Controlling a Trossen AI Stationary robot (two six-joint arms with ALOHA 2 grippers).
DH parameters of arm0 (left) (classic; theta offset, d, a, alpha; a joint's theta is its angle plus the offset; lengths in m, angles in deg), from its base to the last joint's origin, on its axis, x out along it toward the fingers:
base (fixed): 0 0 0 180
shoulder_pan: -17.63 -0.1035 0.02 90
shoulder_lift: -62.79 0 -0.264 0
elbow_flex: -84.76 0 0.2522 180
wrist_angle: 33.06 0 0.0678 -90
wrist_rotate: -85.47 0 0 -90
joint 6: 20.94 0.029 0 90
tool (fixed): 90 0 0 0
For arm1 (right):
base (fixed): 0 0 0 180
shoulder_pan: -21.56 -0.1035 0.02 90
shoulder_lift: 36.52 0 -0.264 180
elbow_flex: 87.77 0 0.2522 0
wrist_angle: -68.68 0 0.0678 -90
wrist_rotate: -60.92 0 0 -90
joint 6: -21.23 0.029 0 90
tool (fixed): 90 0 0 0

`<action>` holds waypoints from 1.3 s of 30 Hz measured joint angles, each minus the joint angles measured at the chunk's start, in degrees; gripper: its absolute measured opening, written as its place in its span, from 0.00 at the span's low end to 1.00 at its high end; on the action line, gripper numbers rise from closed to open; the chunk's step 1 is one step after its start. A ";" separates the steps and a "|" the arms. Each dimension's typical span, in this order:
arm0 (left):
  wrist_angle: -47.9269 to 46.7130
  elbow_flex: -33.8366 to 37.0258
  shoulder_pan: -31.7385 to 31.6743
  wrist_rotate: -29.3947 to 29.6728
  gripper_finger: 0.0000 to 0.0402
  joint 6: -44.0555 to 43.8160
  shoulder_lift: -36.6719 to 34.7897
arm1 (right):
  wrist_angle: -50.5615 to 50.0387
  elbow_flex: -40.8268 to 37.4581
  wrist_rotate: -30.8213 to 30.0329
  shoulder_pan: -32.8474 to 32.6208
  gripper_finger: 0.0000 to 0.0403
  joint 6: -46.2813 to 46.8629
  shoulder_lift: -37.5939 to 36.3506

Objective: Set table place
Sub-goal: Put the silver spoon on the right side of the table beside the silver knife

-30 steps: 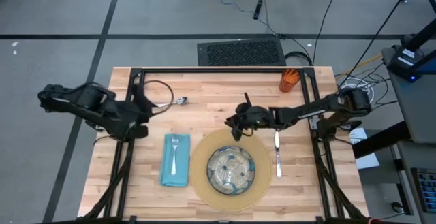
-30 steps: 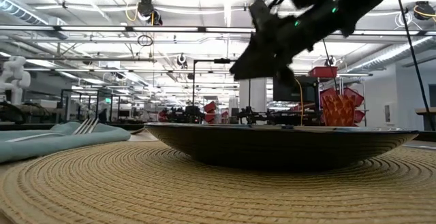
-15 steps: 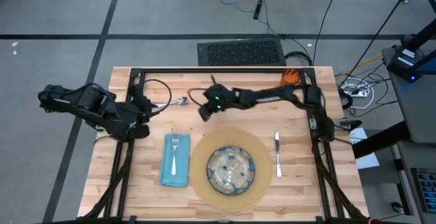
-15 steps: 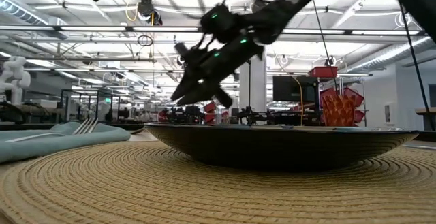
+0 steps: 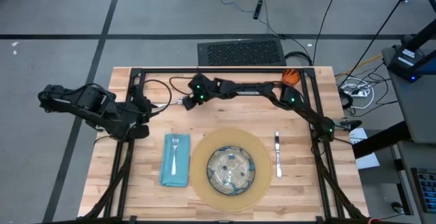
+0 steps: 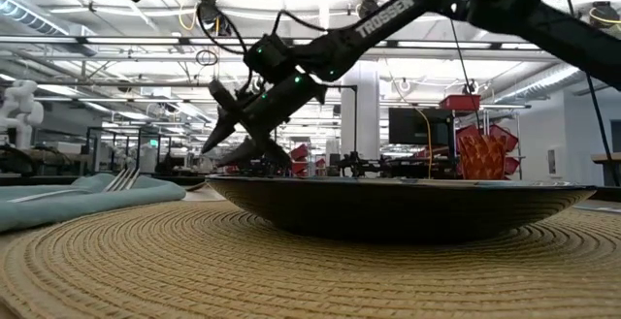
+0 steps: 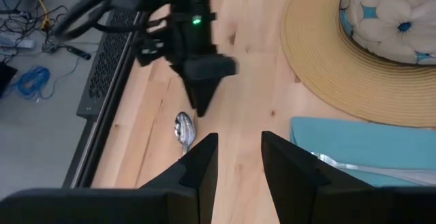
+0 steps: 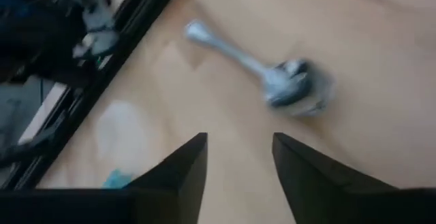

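Observation:
A silver spoon (image 5: 180, 101) lies flat on the wooden table (image 5: 225, 118), at the far left. My right gripper (image 5: 189, 101) reaches across from the right and hangs open just above it, touching nothing. Its wrist view shows the spoon (image 8: 266, 74) ahead of the fingers (image 8: 238, 142). My left gripper (image 7: 236, 142) waits open over the table's left side. At the near middle, a patterned bowl (image 5: 230, 167) sits on a round tan mat (image 5: 197, 176). A fork (image 5: 175, 150) lies on a teal napkin (image 5: 174, 173) to its left, a knife (image 5: 277, 153) to its right.
An orange cup (image 5: 291, 78) stands at the table's far right corner. Black frame rails (image 5: 218, 70) run along the far edge and both sides. A cable loops above the table by the left arm (image 5: 160, 88). Bare wood lies between the spoon and the mat.
My right gripper has swept from over the mat's far edge toward the table's left and far side, sinking a little. It now hangs over the spoon and has opened. The left arm has kept its place.

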 joint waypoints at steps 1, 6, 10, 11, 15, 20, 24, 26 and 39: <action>0.00 0.00 0.00 -0.02 0.25 0.01 0.00 | -0.63 1.00 -0.07 0.48 0.41 0.75 0.59; -0.42 0.00 0.00 -0.14 0.25 0.01 0.00 | -2.26 2.46 -0.19 2.46 0.46 3.30 1.68; -0.35 0.00 0.00 -0.74 0.25 0.02 0.00 | -1.21 2.47 0.05 2.77 0.45 4.64 1.82; -0.33 0.00 0.00 -0.76 0.25 0.02 0.00 | -1.19 2.51 0.09 2.73 0.45 4.64 1.82; -0.24 0.00 0.39 -1.84 0.25 -0.32 0.00 | -1.32 2.51 0.15 2.38 0.42 5.94 1.82; -0.15 0.00 1.24 -2.19 0.25 -0.43 0.00 | -0.94 2.51 -0.28 2.33 0.41 9.44 1.82; 0.33 0.00 1.42 -2.19 0.25 -0.53 0.00 | -0.49 2.51 -0.19 2.36 0.41 13.64 1.82; 0.32 0.00 1.40 -2.17 0.24 -0.53 0.00 | -1.31 2.51 0.14 2.35 0.40 15.20 1.82; 4.20 21.42 -7.95 2.25 0.19 3.60 0.73 | -19.27 2.44 -0.20 -9.34 0.29 -7.29 -3.39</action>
